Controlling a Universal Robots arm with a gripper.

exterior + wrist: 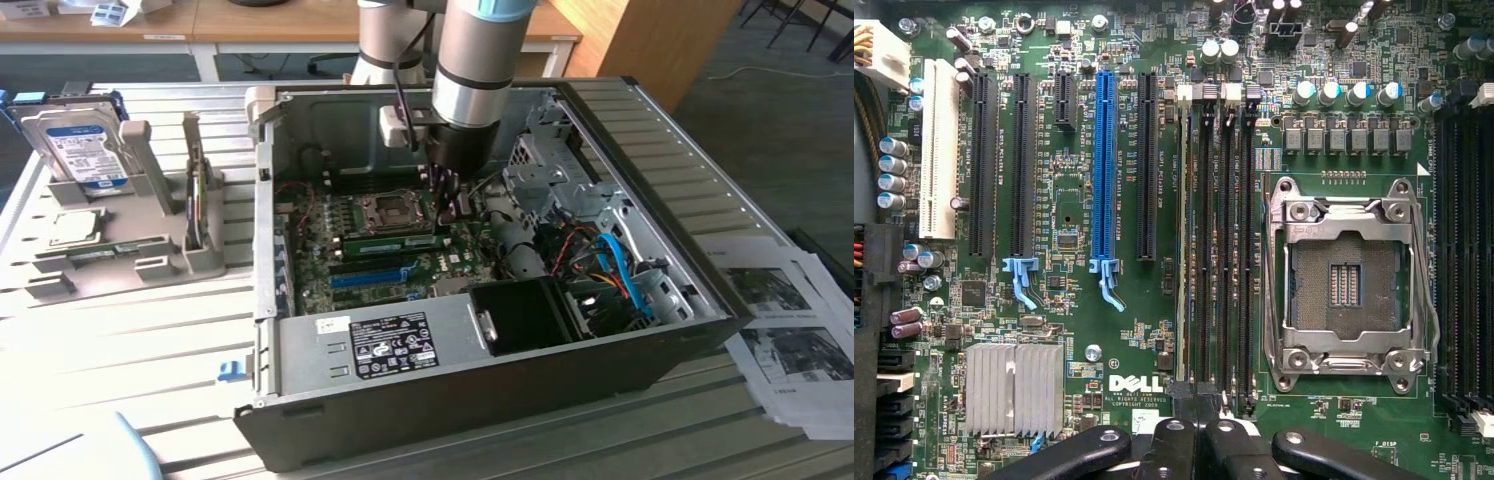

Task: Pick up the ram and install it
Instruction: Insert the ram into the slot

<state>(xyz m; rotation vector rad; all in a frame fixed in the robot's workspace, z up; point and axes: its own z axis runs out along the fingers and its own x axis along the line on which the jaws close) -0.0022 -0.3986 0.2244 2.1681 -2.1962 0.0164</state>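
A ram stick (394, 242), green with black chips, sits in a memory slot beside the CPU socket (391, 209) on the motherboard inside the open case. In the wrist view this ram (1182, 240) is edge-on, a thin pale line running the full length of the slot nearest the black expansion slot. My gripper (449, 197) hangs inside the case just above the board, at the end of the memory slots. Its black fingers (1179, 432) stand pressed together with nothing between them. The second green ram (104, 254) lies on the grey holder at the exterior view's left.
A blue-labelled hard drive (80, 150) stands on the grey holder (80, 285). The case walls (667, 180) surround the arm, with a drive cage (547, 165), a black fan box (534, 312) and blue cables (617, 262) close by. The long blue slot (1102, 170) runs parallel to the memory slots. Papers (787, 330) lie at the right.
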